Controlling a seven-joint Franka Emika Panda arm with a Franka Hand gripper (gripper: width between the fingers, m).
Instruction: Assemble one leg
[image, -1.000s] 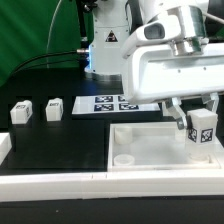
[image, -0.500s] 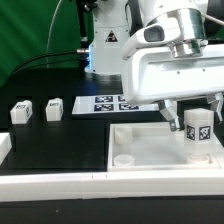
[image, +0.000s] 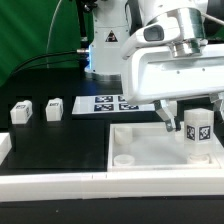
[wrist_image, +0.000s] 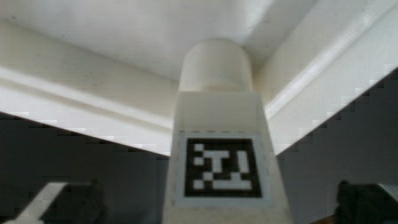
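Lower right of the exterior view: the leg (image: 200, 135) stood upright in the tray (image: 150, 138) — the gripper (image: 191, 118) spread clear of it (seemingly socketed, needing no hold).

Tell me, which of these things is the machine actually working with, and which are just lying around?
Part of the job:
- the leg, upright in the tray
- the claw, open on either side of the leg
- the white tray

Just lying about:
- small tagged blocks on the exterior view's left
- the marker board
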